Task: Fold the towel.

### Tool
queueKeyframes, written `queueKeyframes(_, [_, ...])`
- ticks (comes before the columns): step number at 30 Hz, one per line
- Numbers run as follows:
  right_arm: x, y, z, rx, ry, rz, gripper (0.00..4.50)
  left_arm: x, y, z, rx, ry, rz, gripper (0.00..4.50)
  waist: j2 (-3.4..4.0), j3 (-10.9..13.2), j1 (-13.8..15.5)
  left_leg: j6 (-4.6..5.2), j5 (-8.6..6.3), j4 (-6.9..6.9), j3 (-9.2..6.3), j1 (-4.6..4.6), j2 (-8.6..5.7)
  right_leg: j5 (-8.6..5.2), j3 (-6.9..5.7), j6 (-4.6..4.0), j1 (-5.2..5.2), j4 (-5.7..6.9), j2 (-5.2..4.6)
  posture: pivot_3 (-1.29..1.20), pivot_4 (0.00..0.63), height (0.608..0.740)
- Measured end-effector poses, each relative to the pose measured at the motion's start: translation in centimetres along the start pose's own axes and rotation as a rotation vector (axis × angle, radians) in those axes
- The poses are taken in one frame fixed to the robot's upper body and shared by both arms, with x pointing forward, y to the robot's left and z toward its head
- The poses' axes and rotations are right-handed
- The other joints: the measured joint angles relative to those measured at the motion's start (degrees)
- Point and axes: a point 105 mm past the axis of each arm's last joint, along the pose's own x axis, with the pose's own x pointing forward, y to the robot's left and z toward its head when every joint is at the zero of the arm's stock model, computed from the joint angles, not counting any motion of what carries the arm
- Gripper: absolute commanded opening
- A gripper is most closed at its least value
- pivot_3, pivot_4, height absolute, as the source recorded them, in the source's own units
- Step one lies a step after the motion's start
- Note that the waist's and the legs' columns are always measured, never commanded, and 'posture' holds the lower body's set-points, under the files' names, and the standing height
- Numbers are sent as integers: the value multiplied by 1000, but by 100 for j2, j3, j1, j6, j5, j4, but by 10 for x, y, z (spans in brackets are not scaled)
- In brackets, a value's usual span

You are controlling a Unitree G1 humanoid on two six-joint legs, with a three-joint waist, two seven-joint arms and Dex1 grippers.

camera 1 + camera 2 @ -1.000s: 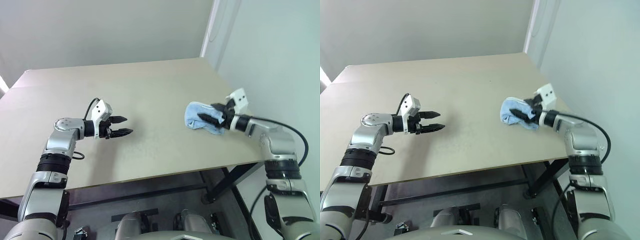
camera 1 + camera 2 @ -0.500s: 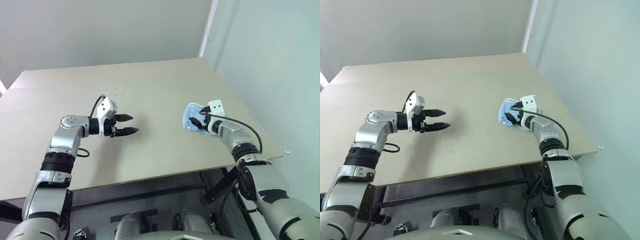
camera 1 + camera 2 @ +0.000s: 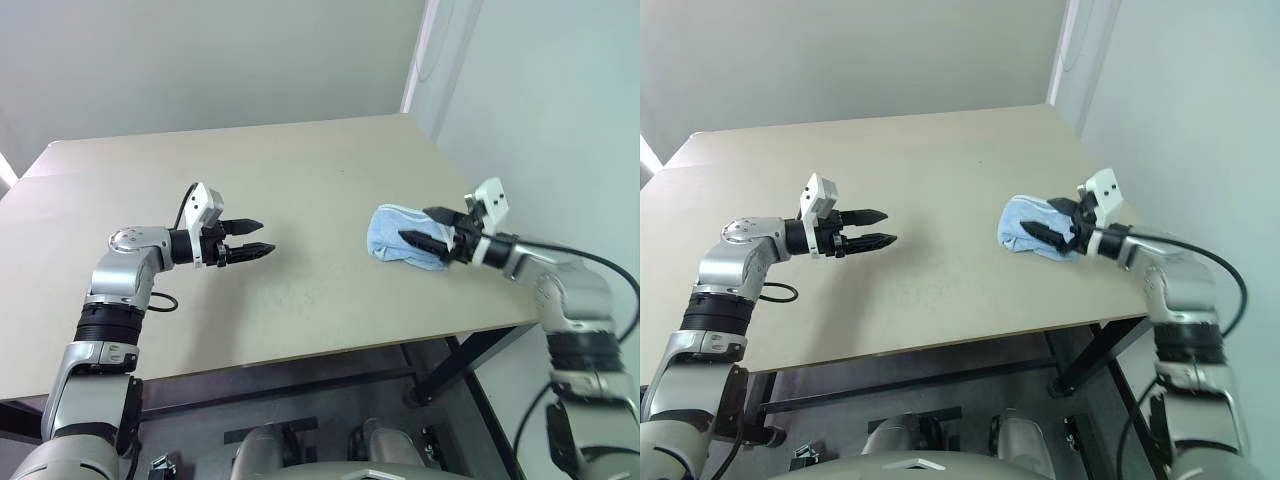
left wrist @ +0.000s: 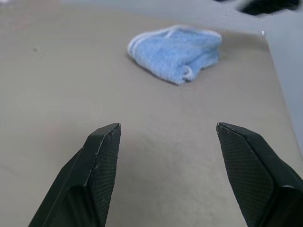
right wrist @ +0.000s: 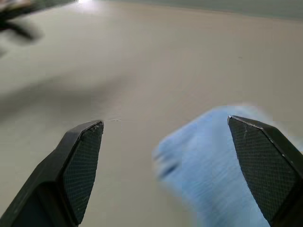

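Both grippers stand with fingers apart and hold nothing: my right gripper [image 3: 432,238] hovers at the towel [image 3: 402,235], my left gripper [image 3: 252,238] hangs over bare table [image 3: 300,170], well apart from it. That towel lies bunched in a lump near the table's right edge. If I close now I will pinch only air above the heap, not find a corner.
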Motion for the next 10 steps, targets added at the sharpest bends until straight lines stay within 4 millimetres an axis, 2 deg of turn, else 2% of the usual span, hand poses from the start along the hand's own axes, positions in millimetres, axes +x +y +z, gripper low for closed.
queueKeyframes(3, [-11,3,-29,65,94,5,4424,-7,4,-1,-6,-1,27,3426,0,6,-4,0,0,7,0,0,-1,-8,-2,12,2,-8,1,0,0,735])
queueKeyframes(6, [-14,11,-48,95,158,45,4424,-13,6,-7,-23,13,58,3426,-2,8,-2,-1,-1,11,-5,3,-1,-5,-7,15,6,-17,0,0,0,735])
queueKeyframes(10, [-5,13,-60,127,188,55,4424,-19,7,-12,-13,36,82,3426,-5,17,5,-1,-1,10,-7,3,-1,-3,-8,16,6,-25,0,0,0,735])
